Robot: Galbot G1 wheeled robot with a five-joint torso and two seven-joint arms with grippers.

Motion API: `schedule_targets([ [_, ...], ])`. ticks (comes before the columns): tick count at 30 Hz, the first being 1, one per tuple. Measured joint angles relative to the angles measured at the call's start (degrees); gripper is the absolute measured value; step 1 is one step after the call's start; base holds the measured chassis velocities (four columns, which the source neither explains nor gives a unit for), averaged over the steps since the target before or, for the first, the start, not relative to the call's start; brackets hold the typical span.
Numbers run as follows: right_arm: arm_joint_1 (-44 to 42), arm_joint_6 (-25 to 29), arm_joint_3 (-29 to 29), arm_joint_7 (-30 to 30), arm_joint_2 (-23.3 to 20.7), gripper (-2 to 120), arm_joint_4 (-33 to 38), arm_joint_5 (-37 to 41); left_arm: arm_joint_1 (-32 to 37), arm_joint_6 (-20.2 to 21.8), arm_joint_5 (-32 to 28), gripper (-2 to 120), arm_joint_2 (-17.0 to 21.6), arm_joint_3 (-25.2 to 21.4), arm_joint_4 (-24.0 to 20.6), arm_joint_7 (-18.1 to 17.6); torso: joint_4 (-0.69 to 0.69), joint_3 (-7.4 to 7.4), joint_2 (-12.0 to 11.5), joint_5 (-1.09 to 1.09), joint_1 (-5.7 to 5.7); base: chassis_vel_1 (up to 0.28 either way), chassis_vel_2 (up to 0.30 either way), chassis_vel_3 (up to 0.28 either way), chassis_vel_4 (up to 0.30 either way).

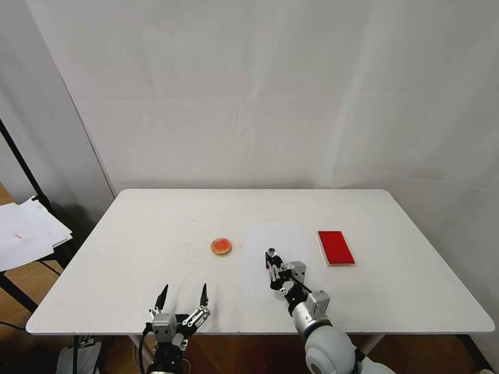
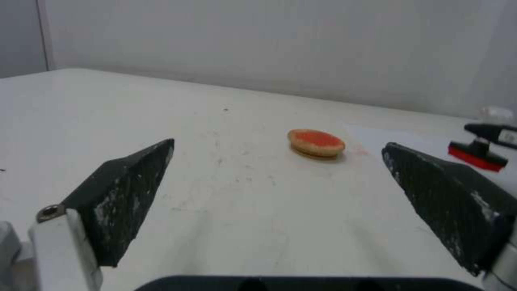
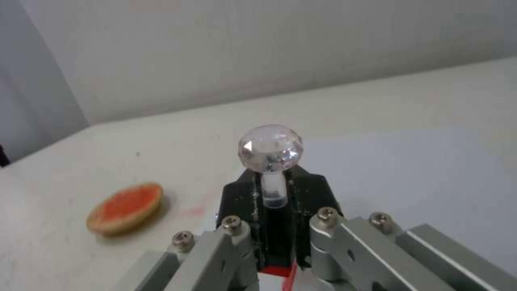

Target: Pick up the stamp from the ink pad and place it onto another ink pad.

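There the right gripper (image 1: 272,264) was clamped on the stamp (image 1: 272,254), its faceted knob upright (the red underside showed between the jaws), held over the white sheet (image 1: 275,241) mid-table. The round pad (image 1: 221,246) lay just toward the left edge, the red rectangular pad (image 1: 336,248) toward the right. The left gripper (image 1: 183,296) gaped wide near the front edge of the table (image 1: 156,218).

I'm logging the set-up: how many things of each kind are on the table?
Ink pads: 2, rectangular red ink pad, round ink pad
Stamp: 1, stamp in the right gripper
Paper sheet: 1
Total: 4
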Motion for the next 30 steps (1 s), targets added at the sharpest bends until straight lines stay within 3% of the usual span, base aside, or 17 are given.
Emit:
schedule_targets([
  [8,5.7,2.3,-2.0,-2.4,0.6,8,-0.9,1.7,0.0,0.0,0.0,102,0.0,0.0,0.0,0.0,0.0,-0.01,0.0,0.0,0.0,0.0,0.0,0.0,0.0],
  [15,11.9,3.1,-8.8,-3.6,4.6,8,-5.1,2.4,0.0,0.0,0.0,102,0.0,0.0,0.0,0.0,0.0,-0.01,0.0,-0.01,-0.01,0.0,0.0,0.0,0.0],
  [30,17.5,1.6,-15.5,-2.8,8.0,8,-10.2,4.2,0.0,0.0,0.0,102,0.0,0.0,0.0,0.0,-0.01,-0.02,0.0,-0.01,-0.01,0.0,0.0,0.0,0.0],
])
